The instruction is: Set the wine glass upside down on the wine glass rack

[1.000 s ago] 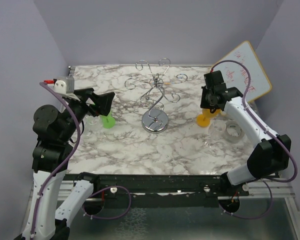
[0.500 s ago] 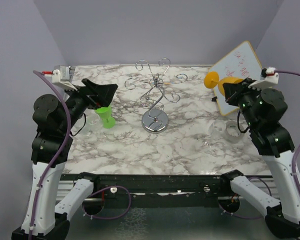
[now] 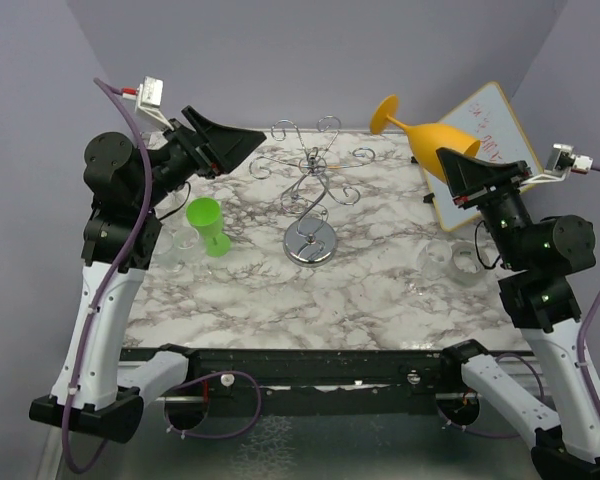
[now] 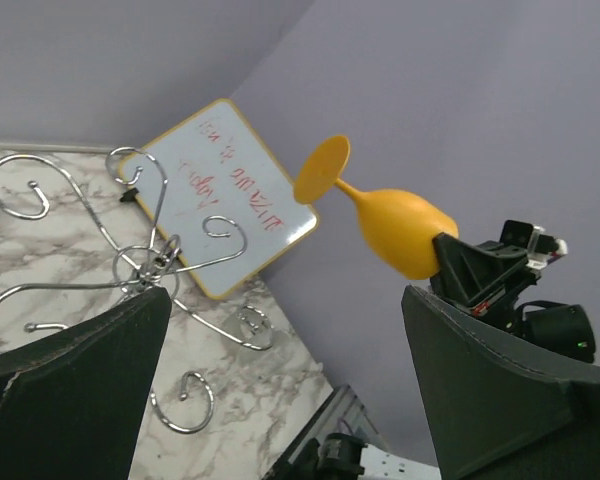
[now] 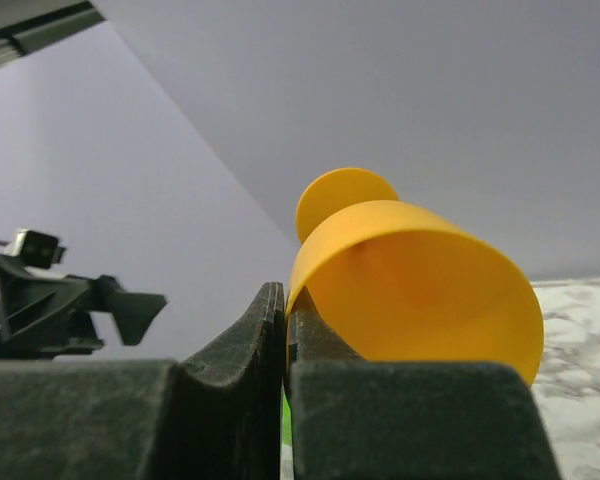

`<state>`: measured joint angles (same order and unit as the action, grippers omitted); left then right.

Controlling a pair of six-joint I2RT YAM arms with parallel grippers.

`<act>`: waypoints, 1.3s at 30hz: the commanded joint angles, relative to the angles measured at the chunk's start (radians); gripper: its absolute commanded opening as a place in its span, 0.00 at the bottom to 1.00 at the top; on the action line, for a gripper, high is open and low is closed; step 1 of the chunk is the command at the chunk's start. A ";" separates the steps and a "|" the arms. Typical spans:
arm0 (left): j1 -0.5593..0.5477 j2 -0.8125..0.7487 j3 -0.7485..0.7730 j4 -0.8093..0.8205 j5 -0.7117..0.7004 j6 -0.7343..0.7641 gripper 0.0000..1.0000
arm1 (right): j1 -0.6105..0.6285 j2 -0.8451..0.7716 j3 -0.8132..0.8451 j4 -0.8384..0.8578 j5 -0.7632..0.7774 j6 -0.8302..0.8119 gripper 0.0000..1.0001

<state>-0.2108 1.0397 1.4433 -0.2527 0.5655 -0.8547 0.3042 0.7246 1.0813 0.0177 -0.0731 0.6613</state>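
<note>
Orange wine glass (image 3: 430, 133), pinched at the bowl rim by the closed right gripper (image 3: 444, 158), is held high and tilted, foot outermost, right of the wine glass rack (image 3: 311, 196) on the desk (image 3: 360, 290). The left gripper (image 3: 245, 143) is spread wide and empty. Grasp complete; inversion and hanging remain.

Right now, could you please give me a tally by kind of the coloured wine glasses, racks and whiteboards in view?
orange wine glass: 1
green wine glass: 1
wine glass rack: 1
whiteboard: 1
Total: 4
</note>
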 commanded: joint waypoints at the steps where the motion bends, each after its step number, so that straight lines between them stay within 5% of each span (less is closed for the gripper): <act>1: -0.021 0.019 0.029 0.188 0.042 -0.171 0.99 | 0.004 -0.024 -0.051 0.281 -0.136 0.167 0.01; 7: -0.170 0.014 -0.114 0.389 -0.123 -0.325 0.99 | 0.004 -0.021 -0.063 0.349 -0.148 0.198 0.01; 13: -0.377 0.128 -0.069 0.463 -0.229 -0.305 0.99 | 0.004 -0.038 -0.085 0.399 -0.135 0.252 0.01; 21: -0.613 0.241 -0.029 0.517 -0.540 -0.230 0.99 | 0.004 -0.054 -0.142 0.433 -0.116 0.365 0.01; 31: -0.751 0.299 -0.079 0.754 -0.846 -0.222 0.98 | 0.004 -0.043 -0.188 0.487 -0.168 0.478 0.01; 34: -0.773 0.307 -0.082 0.760 -0.942 -0.255 0.92 | 0.004 -0.041 -0.202 0.493 -0.187 0.511 0.01; 39: -0.796 0.328 -0.076 0.780 -1.033 -0.250 0.67 | 0.004 -0.036 -0.215 0.497 -0.199 0.524 0.01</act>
<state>-0.9882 1.3457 1.3682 0.4725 -0.3199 -1.0966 0.3042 0.6868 0.8783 0.4709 -0.2283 1.1522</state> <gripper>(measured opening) 0.786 0.064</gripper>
